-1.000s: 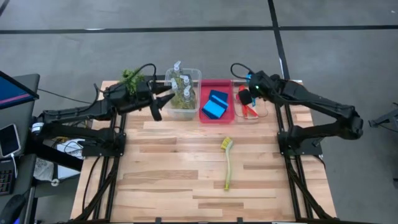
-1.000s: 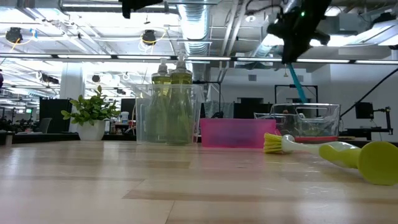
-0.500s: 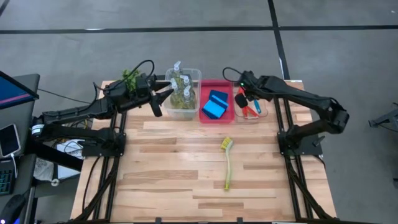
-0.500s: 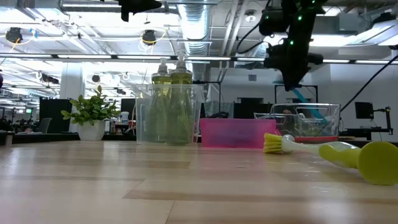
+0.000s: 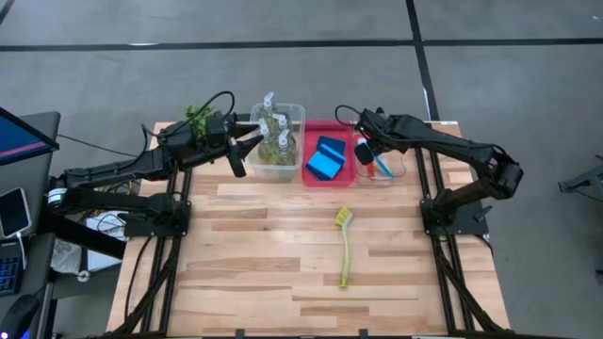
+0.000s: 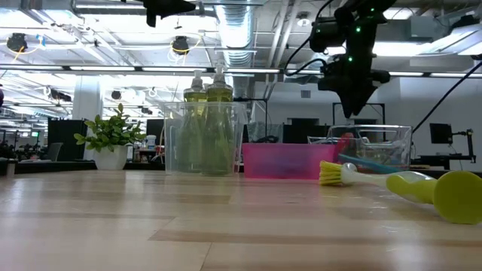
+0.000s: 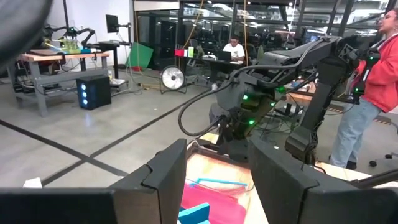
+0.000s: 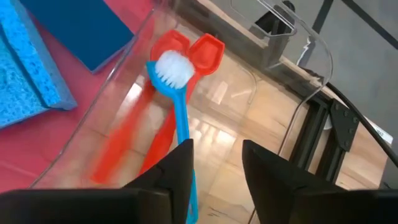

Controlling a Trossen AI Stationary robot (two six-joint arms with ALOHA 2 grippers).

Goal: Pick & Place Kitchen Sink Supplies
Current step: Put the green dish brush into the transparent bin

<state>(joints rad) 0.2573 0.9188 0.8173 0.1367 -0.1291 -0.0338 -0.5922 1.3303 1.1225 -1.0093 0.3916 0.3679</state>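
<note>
On the desk (image 5: 283,273), our right end effector (image 8: 214,165) hung open over the tub (image 5: 394,172); its blue brush (image 8: 177,109) lay inside with the red brushes (image 8: 186,56). Our left end effector (image 5: 247,151) waited open beside the soap bottles (image 5: 273,132).

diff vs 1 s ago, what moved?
The right gripper swung in over the clear tub and lowered the blue brush. The brush now lies in the tub on the red brushes, between opened fingers. Unchanged: left gripper by the soap bottles, sponges in the red tray, yellow-green brush on the table.
</note>
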